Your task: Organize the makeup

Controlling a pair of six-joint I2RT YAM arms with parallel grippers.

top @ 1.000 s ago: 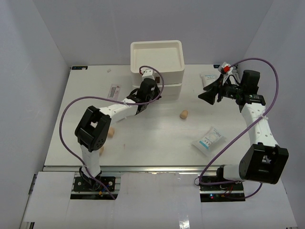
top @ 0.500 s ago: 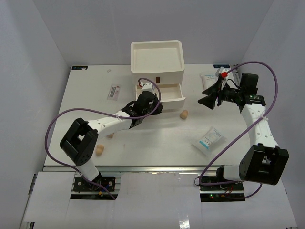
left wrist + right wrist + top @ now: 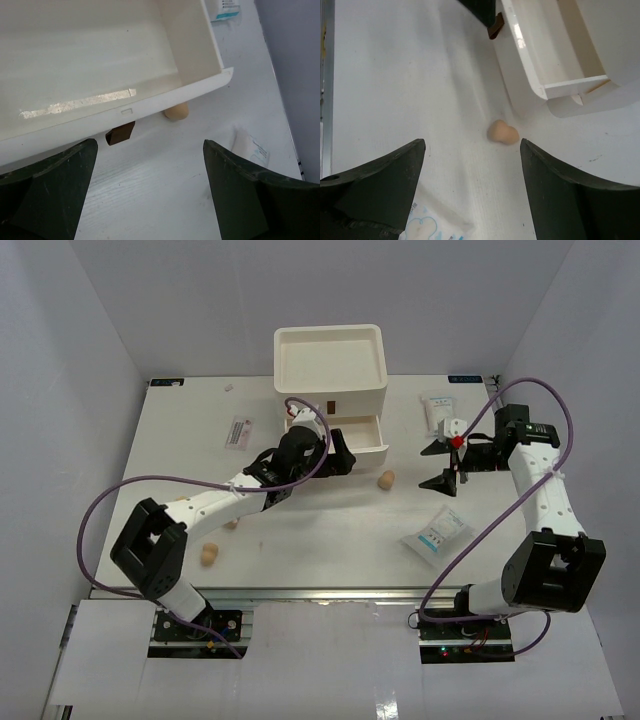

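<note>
The white three-drawer box (image 3: 330, 370) has its lower drawer (image 3: 348, 434) pulled out; the drawer (image 3: 90, 65) holds nothing. My left gripper (image 3: 340, 454) stands open just in front of the drawer's brown handle (image 3: 120, 133), with nothing between its fingers (image 3: 150, 200). A tan sponge (image 3: 385, 480) lies right of the drawer front, also seen past the drawer (image 3: 176, 111). My right gripper (image 3: 440, 465) is open to the right of that sponge (image 3: 503, 132), pointing at it and apart from it. A white-blue sachet (image 3: 437, 532) lies below the right gripper.
A second sachet (image 3: 437, 408) lies at the back right. A clear packet with pink contents (image 3: 239, 430) sits left of the box. Three more sponges (image 3: 209, 555) (image 3: 232, 523) lie by the left arm. The box's top tray (image 3: 330, 355) is open.
The left gripper pulled the lower drawer out by its handle, then let go and opened wide. The right gripper swung down toward the sponge and opened further.
</note>
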